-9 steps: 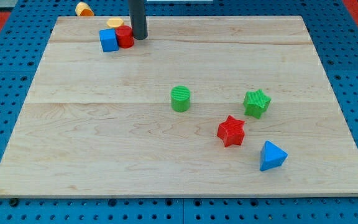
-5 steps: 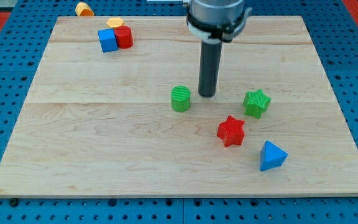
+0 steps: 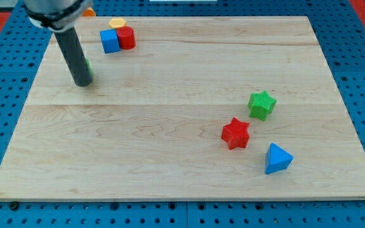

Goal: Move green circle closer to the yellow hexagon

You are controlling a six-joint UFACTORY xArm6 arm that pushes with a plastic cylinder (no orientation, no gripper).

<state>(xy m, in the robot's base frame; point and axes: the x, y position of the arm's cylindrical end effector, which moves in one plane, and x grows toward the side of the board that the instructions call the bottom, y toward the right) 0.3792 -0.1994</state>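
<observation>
The green circle [image 3: 89, 71] is near the board's upper left, almost wholly hidden behind my rod; only a thin green sliver shows at the rod's right edge. My tip [image 3: 82, 83] rests on the board right against it, on its left and lower side. The yellow hexagon [image 3: 117, 23] sits at the board's top edge, up and to the right of the circle, touching the red block [image 3: 127, 38].
A blue cube [image 3: 110, 41] sits beside the red block. A green star [image 3: 262, 104], a red star [image 3: 236, 133] and a blue triangle [image 3: 277, 158] lie at the view's lower right. An orange block [image 3: 90, 12] lies off the wooden board [image 3: 170, 171], mostly hidden by the arm.
My tip swung from the top to the green circle's right side, then swept left. The green circle has moved from the board's middle to the upper left. Other blocks have not moved.
</observation>
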